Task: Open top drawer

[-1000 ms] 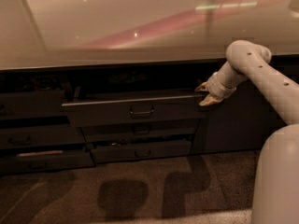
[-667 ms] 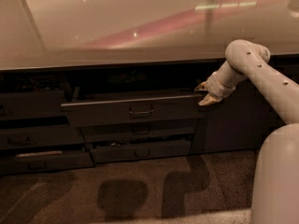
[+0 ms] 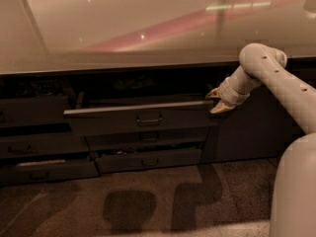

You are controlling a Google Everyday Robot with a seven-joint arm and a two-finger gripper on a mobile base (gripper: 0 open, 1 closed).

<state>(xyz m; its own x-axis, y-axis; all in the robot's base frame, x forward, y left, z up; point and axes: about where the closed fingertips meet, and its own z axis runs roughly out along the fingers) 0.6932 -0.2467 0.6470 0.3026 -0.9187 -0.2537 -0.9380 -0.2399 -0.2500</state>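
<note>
We are observing the top drawer (image 3: 113, 118) standing partly out of the cabinet. Its front is projecting ahead of the narrower drawer fronts (image 3: 148, 159) below it, and a dark gap is showing behind its upper edge. The gripper (image 3: 218, 101) is sitting at the right end of that front, at the upper corner, well apart from the loop handle (image 3: 149, 118) at the centre. We are judging that this placement lets the arm (image 3: 276, 78), reaching in from the right, draw on the edge rather than on the small handle. The gripper is closed, but we cannot tell whether it is clamped on the edge. The front is lying level beneath the countertop (image 3: 123, 28), so we are judging the travel as unobstructed.
</note>
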